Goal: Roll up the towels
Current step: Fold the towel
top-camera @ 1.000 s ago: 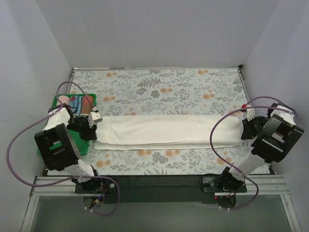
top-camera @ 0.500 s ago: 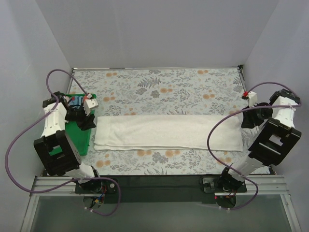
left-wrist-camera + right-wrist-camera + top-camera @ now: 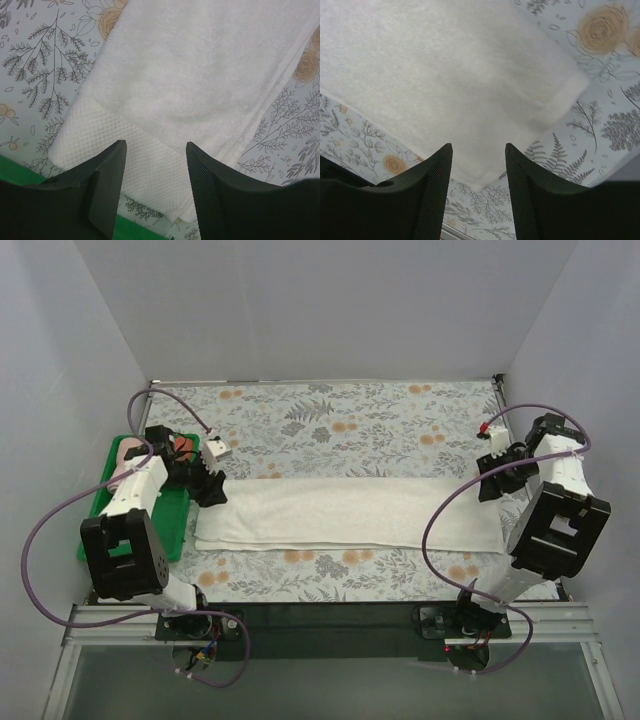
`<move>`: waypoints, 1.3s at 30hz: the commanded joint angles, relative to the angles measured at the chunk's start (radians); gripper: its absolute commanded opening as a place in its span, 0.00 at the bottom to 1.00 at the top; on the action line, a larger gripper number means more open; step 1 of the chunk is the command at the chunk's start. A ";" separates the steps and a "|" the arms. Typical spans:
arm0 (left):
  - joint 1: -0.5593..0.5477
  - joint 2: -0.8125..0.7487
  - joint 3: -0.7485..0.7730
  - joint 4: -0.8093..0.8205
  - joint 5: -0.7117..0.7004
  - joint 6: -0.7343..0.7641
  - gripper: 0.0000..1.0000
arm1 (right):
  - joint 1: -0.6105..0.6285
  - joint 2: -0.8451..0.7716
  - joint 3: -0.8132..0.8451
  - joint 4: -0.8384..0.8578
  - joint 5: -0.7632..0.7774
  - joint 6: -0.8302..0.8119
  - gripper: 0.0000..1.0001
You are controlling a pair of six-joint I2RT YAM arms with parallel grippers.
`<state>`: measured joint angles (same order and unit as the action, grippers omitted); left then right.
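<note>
While I am holding an arm over each end of the cream-white towel [image 3: 345, 512], it is lying flat and unrolled, a long folded strip stretching from side to side across the floral table cover [image 3: 330, 420]. My left gripper [image 3: 212, 490] is hovering at the towel's left end, near its far corner. Its jaws are standing apart with nothing between them. Through my left wrist camera I am looking past those parted fingers [image 3: 114, 170] down at a slant onto the towel's woven end band [image 3: 110, 145], with the stacked folded layers showing along one long edge. Whether the fingertips are touching the cloth I cannot tell. My right gripper [image 3: 490, 485] is hanging over the towel's right end, also near the far corner. Its jaws are likewise parted and gripping nothing, and my right wrist camera is showing plain terry and one corner of the towel beneath the gap. The green tray [image 3: 172, 525] is sitting just beside the towel's left end. The salmon-pink towel [image 3: 122, 458] is lying inside that tray, well apart from the cream-white towel, partly hidden behind my left arm, so I cannot tell how it is folded
</note>
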<state>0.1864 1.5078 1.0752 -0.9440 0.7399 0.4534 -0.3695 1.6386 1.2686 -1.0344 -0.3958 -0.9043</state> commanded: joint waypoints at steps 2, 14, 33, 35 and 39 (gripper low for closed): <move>-0.066 -0.054 -0.050 0.122 -0.027 -0.125 0.48 | -0.071 -0.022 0.061 0.079 0.107 0.185 0.46; -0.249 0.026 -0.067 0.198 -0.082 -0.255 0.52 | -0.095 0.089 0.029 0.212 0.083 0.349 0.53; -0.285 0.111 -0.107 0.240 -0.116 -0.243 0.53 | -0.095 0.173 -0.003 0.203 0.023 0.357 0.40; -0.285 0.109 -0.110 0.246 -0.120 -0.245 0.53 | -0.095 0.164 -0.017 0.204 0.035 0.351 0.47; -0.285 0.109 -0.120 0.255 -0.129 -0.246 0.52 | -0.103 0.159 -0.028 0.203 0.046 0.341 0.46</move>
<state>-0.0940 1.6302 0.9627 -0.7151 0.6174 0.2039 -0.4648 1.8149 1.2510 -0.8318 -0.3531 -0.5533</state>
